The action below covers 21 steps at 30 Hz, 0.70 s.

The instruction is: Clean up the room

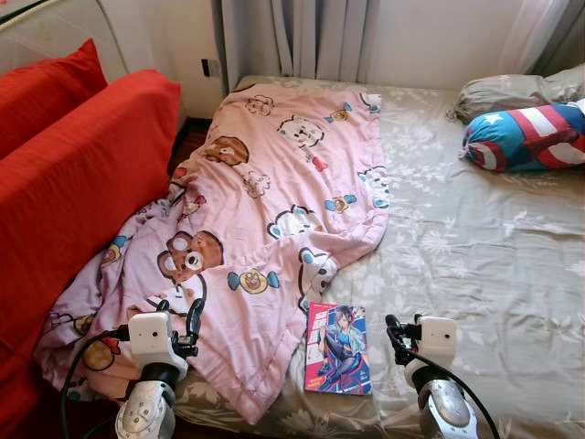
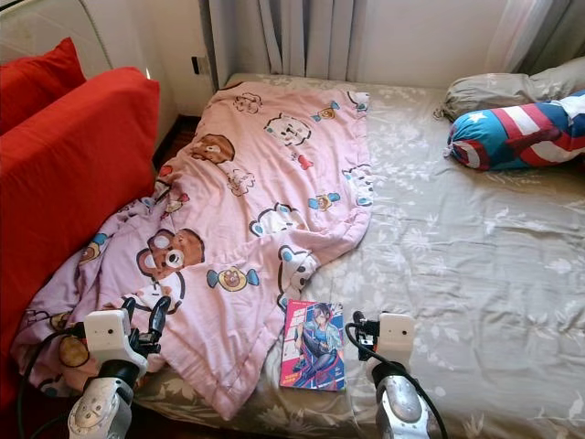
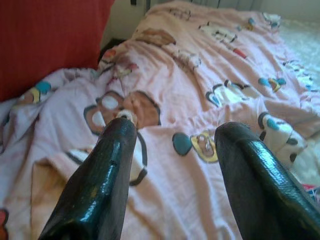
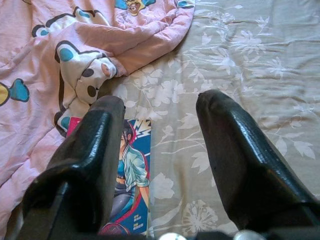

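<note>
Blanket (image 1: 274,229): left eye view — pink, printed with bears and sweets, lying rumpled across the left half of the bed (image 1: 484,265), its lower corner hanging toward the near edge.
Book (image 1: 337,348): flat on the grey flowered sheet near the bed's front edge, just beside the blanket's hem, cover up with a drawn figure.
Cushions (image 1: 73,174): red, standing along the bed's left side, touching the blanket's bunched edge.
Pillows: right eye view — a grey pillow (image 2: 503,90) at the far right, with a star-and-stripe bolster (image 2: 516,128) just in front of it.
Curtain (image 2: 302,37): grey, hanging behind the head of the bed.
Left end effector (image 3: 172,165): left wrist view — both black fingers spread apart and holding nothing, just above the blanket over the bear print; in the left eye view it sits at the blanket's near left corner.
Right end effector (image 4: 160,150): right wrist view — fingers (image 4: 240,155) wide apart and empty, above the sheet with the book under the one nearer the blanket; in the right eye view it is just to the right of the book.
</note>
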Motion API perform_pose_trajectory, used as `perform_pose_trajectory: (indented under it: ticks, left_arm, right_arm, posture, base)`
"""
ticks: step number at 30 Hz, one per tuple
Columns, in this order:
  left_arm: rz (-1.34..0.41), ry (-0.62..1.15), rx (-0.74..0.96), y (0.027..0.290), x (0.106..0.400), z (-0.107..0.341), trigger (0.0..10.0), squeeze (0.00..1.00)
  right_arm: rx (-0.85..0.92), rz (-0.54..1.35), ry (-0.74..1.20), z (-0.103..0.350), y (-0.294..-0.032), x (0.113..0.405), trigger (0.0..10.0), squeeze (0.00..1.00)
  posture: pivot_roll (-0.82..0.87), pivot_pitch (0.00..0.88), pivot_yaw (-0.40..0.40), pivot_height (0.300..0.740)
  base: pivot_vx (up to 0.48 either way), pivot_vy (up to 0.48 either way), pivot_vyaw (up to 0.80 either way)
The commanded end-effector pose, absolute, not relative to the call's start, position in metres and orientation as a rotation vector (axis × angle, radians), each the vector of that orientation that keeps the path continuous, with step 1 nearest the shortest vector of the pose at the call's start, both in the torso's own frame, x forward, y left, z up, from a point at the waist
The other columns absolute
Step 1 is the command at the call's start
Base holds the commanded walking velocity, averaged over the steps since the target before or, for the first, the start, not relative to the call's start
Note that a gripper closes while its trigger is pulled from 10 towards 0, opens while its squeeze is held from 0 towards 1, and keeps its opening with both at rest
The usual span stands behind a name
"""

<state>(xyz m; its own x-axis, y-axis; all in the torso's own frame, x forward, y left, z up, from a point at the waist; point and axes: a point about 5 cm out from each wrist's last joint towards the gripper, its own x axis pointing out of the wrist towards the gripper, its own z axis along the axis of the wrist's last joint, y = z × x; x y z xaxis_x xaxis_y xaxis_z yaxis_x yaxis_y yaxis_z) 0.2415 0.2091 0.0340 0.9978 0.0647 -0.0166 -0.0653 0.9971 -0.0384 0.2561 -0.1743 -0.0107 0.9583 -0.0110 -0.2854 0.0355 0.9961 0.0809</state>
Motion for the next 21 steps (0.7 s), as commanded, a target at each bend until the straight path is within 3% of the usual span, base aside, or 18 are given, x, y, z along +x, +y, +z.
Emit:
perform_pose_trajectory:
  ticks: [1,21]
  left_arm:
    - [0.072,0.045,-0.049,0.2113,0.2361,0.0307,10.0,0.00]
    - [0.062,0.081,-0.052,0.2123,0.2352,0.0329,10.0,0.00]
  right_arm:
    - [0.082,-0.031,0.297,-0.0141,-0.1763,0.2505,10.0,0.00]
    - [0.084,0.007,0.325,-0.0168,-0.1669,0.2509,10.0,0.00]
  posture:
    - [0.03,0.134,-0.042,0.705]
    - [0.04,0.149,-0.034,0.675]
  base:
    - [0.000,0.000,0.00]
    - [0.000,0.000,0.00]
